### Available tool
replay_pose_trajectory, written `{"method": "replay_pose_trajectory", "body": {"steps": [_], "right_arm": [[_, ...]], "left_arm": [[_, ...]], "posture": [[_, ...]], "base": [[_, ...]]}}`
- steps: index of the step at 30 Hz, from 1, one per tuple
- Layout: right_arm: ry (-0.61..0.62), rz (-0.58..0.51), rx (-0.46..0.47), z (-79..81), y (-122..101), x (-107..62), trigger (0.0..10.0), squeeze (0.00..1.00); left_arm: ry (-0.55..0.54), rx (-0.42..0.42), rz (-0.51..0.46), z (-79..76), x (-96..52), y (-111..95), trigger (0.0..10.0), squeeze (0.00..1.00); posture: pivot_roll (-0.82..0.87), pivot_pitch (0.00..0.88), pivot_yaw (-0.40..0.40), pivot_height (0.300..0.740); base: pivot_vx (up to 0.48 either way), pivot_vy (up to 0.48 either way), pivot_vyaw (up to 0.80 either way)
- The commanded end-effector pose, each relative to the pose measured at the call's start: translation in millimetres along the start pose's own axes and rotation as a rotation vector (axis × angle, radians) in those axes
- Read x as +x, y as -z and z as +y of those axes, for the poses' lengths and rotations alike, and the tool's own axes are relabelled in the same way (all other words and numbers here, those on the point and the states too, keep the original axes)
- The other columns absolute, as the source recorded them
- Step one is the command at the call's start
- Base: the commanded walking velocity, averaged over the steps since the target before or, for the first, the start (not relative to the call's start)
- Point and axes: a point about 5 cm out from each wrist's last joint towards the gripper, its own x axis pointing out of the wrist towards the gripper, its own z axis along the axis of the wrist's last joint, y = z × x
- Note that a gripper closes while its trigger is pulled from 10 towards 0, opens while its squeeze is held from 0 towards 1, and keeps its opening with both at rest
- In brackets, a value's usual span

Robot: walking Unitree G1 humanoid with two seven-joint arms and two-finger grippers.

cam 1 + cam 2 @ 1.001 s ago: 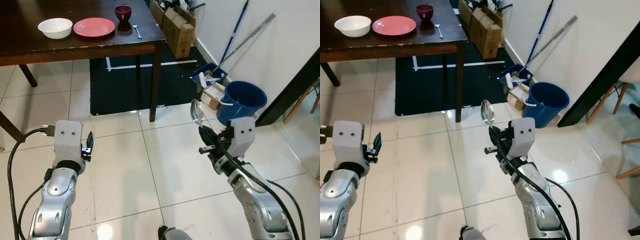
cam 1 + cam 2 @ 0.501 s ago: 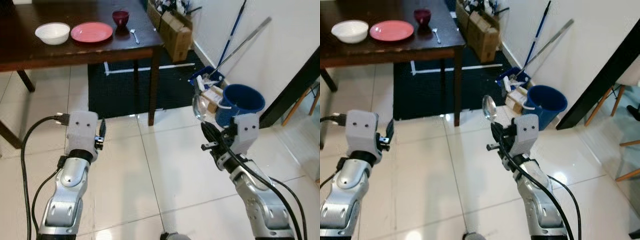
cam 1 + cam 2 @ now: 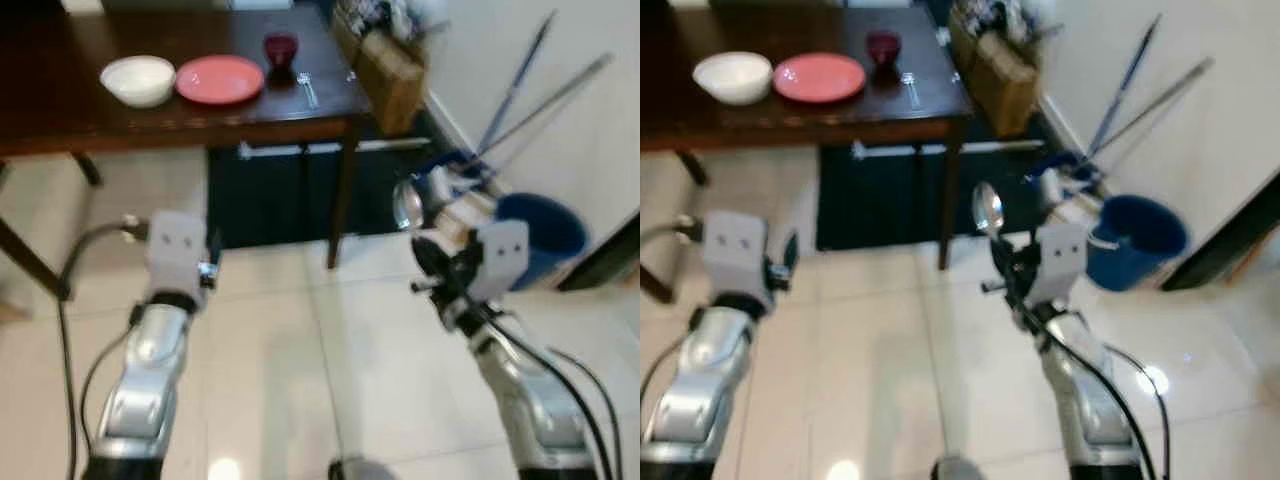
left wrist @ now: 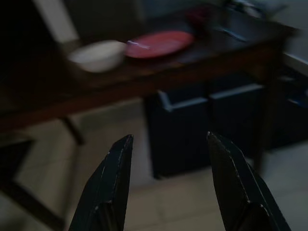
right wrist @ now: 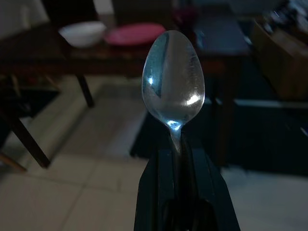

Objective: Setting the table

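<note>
Blue bucket (image 3: pixel 1137 237), cardboard boxes (image 3: pixel 1000 70) beside dark table (image 3: pixel 790 110)

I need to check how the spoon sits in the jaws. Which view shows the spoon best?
The right wrist view: the spoon stands large and sharp, its handle pinched between the right gripper's jaws. In both eye views it is small and blurred, bowl up above that gripper, over the tiled floor.
</note>
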Motion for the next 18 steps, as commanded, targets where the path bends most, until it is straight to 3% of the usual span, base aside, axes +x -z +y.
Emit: {"method": "replay_pose_trajectory", "body": {"steps": [1, 7, 18], "right_arm": [[0.004, -0.010, 0.029, 2.3, 1.7, -1.5, 10.0, 0.00], [0.057, -0.071, 0.111, -5.7, -7.1, -1.0, 10.0, 0.00], [0.195, -0.126, 0.156, -25.4, -14.0, -1.9, 10.0, 0.00]], "left_arm": [[-0.014, 0.018, 0.030, 4.2, -2.1, 8.2, 10.0, 0.00], [0.002, 0.021, 0.012, 1.5, 1.7, 5.0, 10.0, 0.00], [0.051, 0.041, -0.033, -5.6, 11.8, -3.6, 10.0, 0.00]], "posture": [[-0.13, 0.029, 0.029, 0.740], [-0.13, 0.025, 0.046, 0.740], [-0.14, 0.018, 0.064, 0.740]], "base": [[0.424, 0.000, 0.00], [0.424, 0.000, 0.00], [0.416, 0.000, 0.00]]}}
